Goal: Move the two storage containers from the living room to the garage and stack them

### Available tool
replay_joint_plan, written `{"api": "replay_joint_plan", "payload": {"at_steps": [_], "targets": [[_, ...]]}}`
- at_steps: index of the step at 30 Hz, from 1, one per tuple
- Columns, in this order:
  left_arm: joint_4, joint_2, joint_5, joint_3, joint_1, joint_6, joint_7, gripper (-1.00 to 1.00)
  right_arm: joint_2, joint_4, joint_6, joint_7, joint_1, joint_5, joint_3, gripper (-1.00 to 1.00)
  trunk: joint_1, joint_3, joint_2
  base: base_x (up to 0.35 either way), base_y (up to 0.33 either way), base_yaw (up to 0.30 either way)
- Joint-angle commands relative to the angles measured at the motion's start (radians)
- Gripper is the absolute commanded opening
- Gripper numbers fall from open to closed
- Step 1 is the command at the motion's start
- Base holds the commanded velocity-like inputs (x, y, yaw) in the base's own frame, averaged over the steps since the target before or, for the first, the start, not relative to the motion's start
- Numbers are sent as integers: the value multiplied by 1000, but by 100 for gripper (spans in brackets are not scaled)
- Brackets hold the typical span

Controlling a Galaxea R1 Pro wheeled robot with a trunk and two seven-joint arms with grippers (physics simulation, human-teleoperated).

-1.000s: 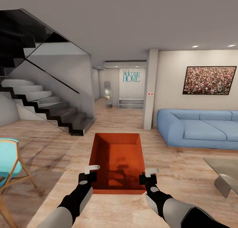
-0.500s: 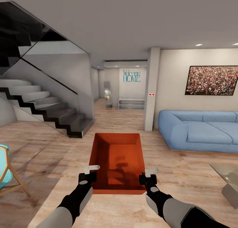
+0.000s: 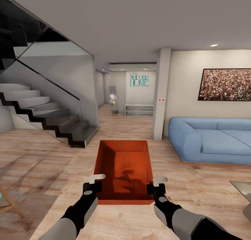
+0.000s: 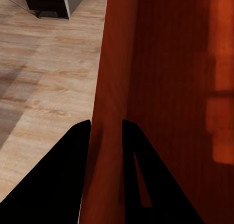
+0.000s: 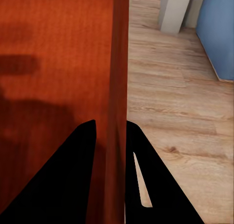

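Your view has swung since a second ago: the teal chair has slid almost out at the lower left, leaving just a wooden leg (image 3: 10,207), and the blue sofa (image 3: 212,139) and framed picture (image 3: 226,84) have drifted right while the staircase (image 3: 48,118) has slipped left. What hasn't budged is the load, so you're carrying it steady.

You've got one storage container (image 3: 125,170), orange-red and open-topped, held out in front of you above the light wood floor (image 3: 174,170) of the living room. Your left gripper (image 3: 91,188) is clamped on the container's left wall near its near corner, and the left wrist view shows it plainly: dark fingers (image 4: 58,185) either side of the thin red wall (image 4: 105,112), one inside, one outside. Your right gripper (image 3: 156,188) does the same on the right wall near its near corner, fingers (image 5: 68,180) pinching the red edge (image 5: 119,77).

Ahead of you, a grey pillar (image 3: 159,93) stands just left of the sofa, and beyond it a hallway runs to a wall with the "Welcome HOME" lettering (image 3: 138,80). At the lower right edge, a glass coffee table corner (image 3: 244,191) peeks in.
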Motion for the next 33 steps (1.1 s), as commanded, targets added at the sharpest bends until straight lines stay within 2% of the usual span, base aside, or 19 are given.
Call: {"api": "replay_joint_plan", "payload": {"at_steps": [1,4,10,33], "targets": [[-6,1,18,5,-1,-5,11,-100,7,0,3,1,0,4,-39,-100,1,-2,-1,322,0,0],[-6,3,27,4,-1,-15,12,-100,7,0,3,1,0,3,-39,-100,1,-2,-1,322,0,0],[-14,3,70,4,-1,-25,10,-100,8,0,4,3,0,15,-36,-100,1,-2,-1,321,0,0],[-13,6,72,4,-1,-25,11,-100,7,0,3,4,0,11,-34,-100,1,-2,-1,321,0,0]]}}
